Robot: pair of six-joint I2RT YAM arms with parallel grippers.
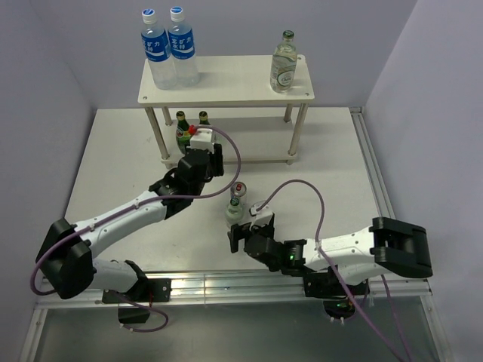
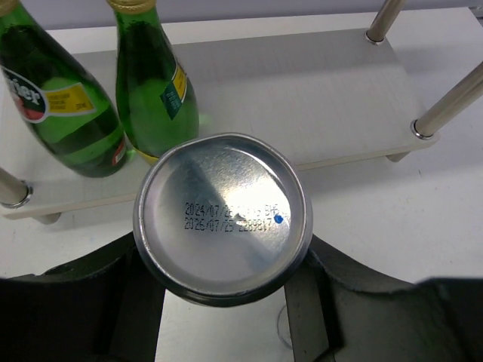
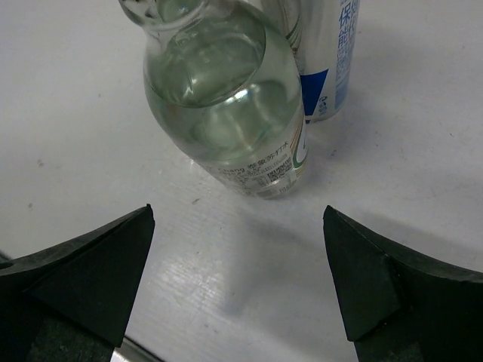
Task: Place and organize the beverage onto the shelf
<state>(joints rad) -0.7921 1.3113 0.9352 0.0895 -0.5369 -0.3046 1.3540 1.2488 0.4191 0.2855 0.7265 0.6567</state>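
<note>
The cream-white shelf (image 1: 241, 79) stands at the back; its lower board also shows in the left wrist view (image 2: 302, 90). Two dark green bottles (image 1: 182, 128) (image 2: 155, 83) stand on the lower board at the left. One clear glass bottle (image 1: 284, 64) stands on the top board at the right. My left gripper (image 1: 198, 149) (image 2: 223, 260) is shut on a silver can (image 2: 223, 219), its bottom facing the camera, just in front of the green bottles. My right gripper (image 1: 238, 235) (image 3: 235, 219) is open and empty above the table, just short of the second clear bottle (image 1: 235, 211) (image 3: 226, 98) and the second can (image 1: 240, 188) (image 3: 328, 60).
Two tall water bottles (image 1: 170, 47) with blue labels stand on the top board at the left. Thin metal legs (image 2: 445, 109) join the boards at the corners. Purple cables loop over both arms. Grey walls close in the table on three sides.
</note>
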